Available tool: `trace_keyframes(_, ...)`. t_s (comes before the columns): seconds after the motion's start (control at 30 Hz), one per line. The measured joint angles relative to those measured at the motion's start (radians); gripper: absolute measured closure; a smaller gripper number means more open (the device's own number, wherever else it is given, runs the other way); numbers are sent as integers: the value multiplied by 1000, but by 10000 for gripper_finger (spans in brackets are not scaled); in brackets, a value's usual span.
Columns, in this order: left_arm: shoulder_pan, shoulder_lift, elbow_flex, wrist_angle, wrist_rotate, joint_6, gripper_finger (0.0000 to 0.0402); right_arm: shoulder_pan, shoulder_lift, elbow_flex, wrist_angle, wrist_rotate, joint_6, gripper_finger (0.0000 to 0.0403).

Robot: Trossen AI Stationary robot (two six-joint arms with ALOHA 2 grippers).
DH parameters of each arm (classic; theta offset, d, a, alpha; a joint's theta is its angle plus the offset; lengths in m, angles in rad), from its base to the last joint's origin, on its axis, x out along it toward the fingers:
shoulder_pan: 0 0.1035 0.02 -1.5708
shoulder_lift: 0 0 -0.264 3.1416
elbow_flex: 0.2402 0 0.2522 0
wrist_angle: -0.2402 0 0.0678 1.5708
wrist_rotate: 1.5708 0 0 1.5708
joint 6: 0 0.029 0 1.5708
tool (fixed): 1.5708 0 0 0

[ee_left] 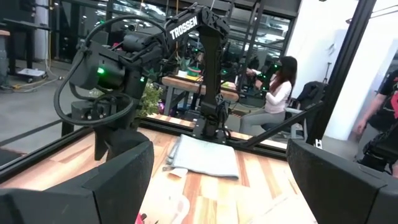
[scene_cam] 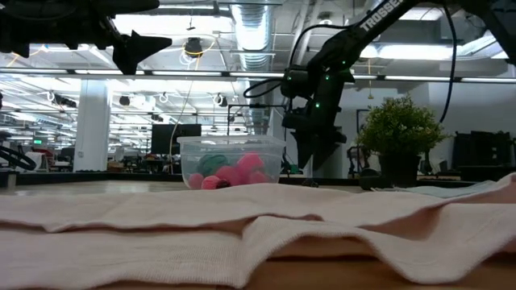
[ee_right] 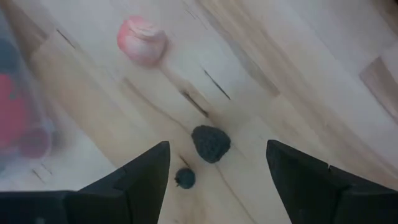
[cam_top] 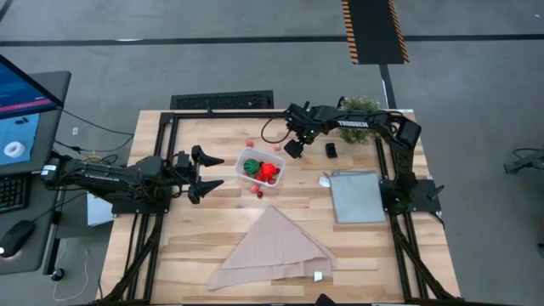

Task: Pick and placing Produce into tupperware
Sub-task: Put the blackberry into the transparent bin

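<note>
Right gripper point(ee_right: 217, 180), jaws spread, hovers over a dark berry point(ee_right: 211, 144); closing off-centre could flick it toward twelve o'clock, away from the tupperware point(cam_top: 259, 167); left gripper point(cam_top: 206, 172) waits, also spread.

The tupperware point(cam_top: 257, 167), a small clear rectangular tub with rounded corners, sits open and upright on the wooden table, holding a red pepper-like piece point(cam_top: 269, 172), a green striped ball point(cam_top: 252, 167) and pinkish bits. Loose produce lies around it: a small red bit point(cam_top: 258, 194) just beside its near edge, a pink berry point(ee_right: 142, 40) near its far side, and two dark berries point(ee_right: 210, 144) close together on the wood.
</note>
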Motion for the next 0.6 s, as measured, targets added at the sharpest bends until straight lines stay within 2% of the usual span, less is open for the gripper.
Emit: trace_keyframes(0.6,0,0,0,-9,5,-3,44,0,53,0,27,-16,0,111)
